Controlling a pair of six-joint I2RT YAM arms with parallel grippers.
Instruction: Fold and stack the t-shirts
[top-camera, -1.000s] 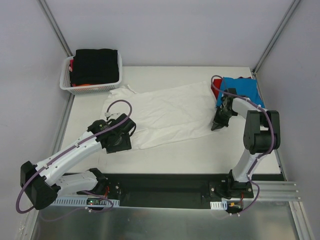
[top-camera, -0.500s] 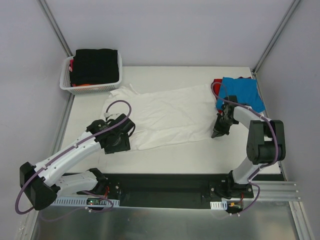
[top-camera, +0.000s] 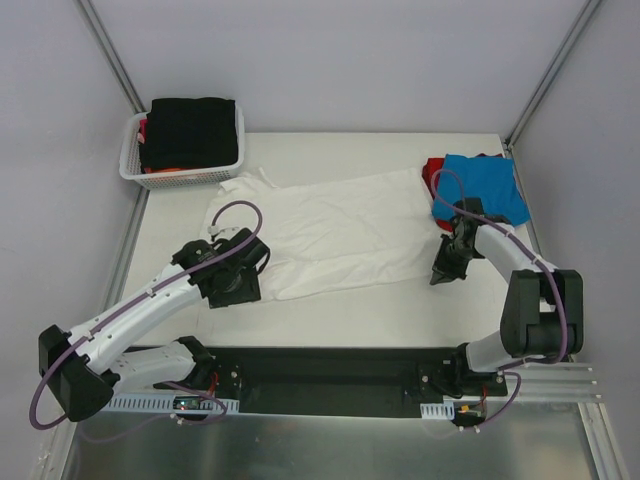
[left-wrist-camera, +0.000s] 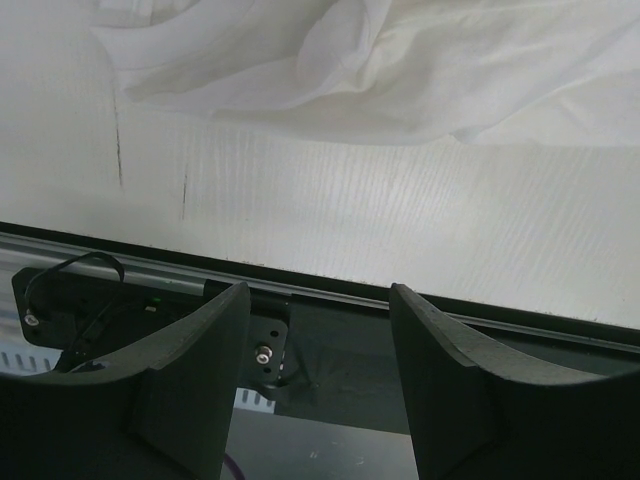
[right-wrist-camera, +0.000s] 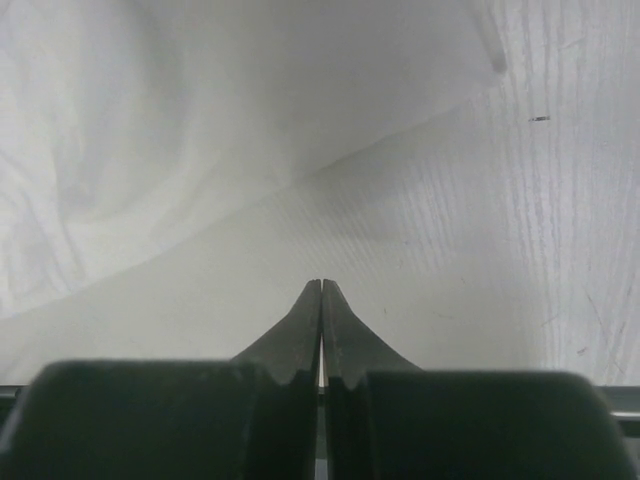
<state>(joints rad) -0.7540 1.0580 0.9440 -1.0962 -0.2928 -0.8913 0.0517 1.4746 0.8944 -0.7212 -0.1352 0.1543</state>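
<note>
On white table (top-camera: 385, 312), white t-shirt (top-camera: 330, 235), grey walls (top-camera: 330, 60)

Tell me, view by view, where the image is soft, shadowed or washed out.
Top external: even light, sharp; the white t-shirt barely stands out from the table. Left wrist: the left tool is dark and blurred. Right wrist: the shut right tool is soft, shirt folds wash out.

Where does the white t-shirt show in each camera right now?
Top external: the white t-shirt lies spread across the middle of the picture.
Left wrist: along the top edge, crumpled.
Right wrist: upper left.
Shared landmark: the bare white table bordering its near hem.
</note>
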